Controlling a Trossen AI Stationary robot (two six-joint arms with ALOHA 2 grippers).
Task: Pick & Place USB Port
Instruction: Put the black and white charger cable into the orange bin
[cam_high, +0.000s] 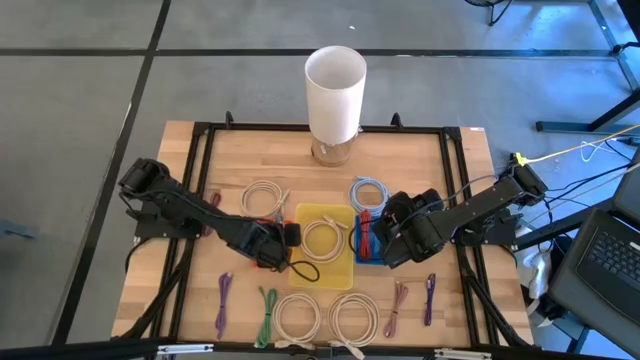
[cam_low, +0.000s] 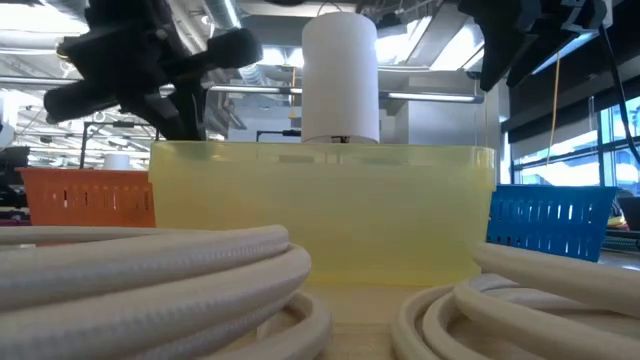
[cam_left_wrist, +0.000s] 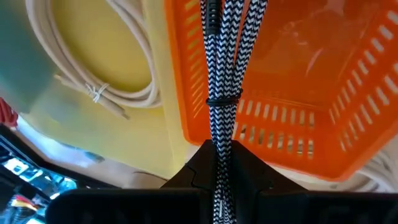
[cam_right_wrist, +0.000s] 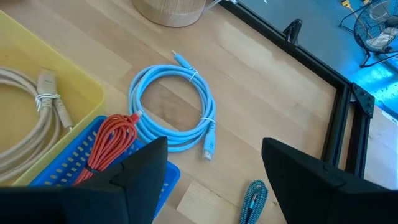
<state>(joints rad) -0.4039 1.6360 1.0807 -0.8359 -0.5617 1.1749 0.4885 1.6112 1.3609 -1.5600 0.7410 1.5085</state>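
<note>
A black-and-white braided cable (cam_left_wrist: 221, 74), bundled and tied with a band, shows in the left wrist view over the orange basket (cam_left_wrist: 298, 81). My left gripper (cam_high: 272, 252) is above that basket and shut on the cable; the gripper's own dark wire loop (cam_high: 305, 270) shows over the left part of the yellow tray (cam_high: 345, 270). The tray holds a cream coil (cam_high: 322, 238). My right gripper (cam_right_wrist: 211, 180) is open and touches nothing. It hovers by the blue basket (cam_right_wrist: 81, 165), which holds a red cable (cam_right_wrist: 112, 140). A light-blue coil (cam_right_wrist: 174, 112) lies on the wood beyond it. My left gripper pinches the braided cable bundle (cam_left_wrist: 219, 163) between its two fingers, near one end of the bundle. The bundle runs straight on from the fingers, lengthwise, over the orange basket's rim. The band (cam_left_wrist: 222, 101) ties it a little past the fingers.
A tall white cylinder (cam_high: 335, 85) on a wooden base stands at the table's far edge. Cream coils (cam_high: 300, 318), a purple cable (cam_high: 222, 305), a green cable (cam_high: 266, 315) and more cables (cam_high: 398, 305) lie along the near edge. Black frame rails (cam_high: 455, 190) border the wood.
</note>
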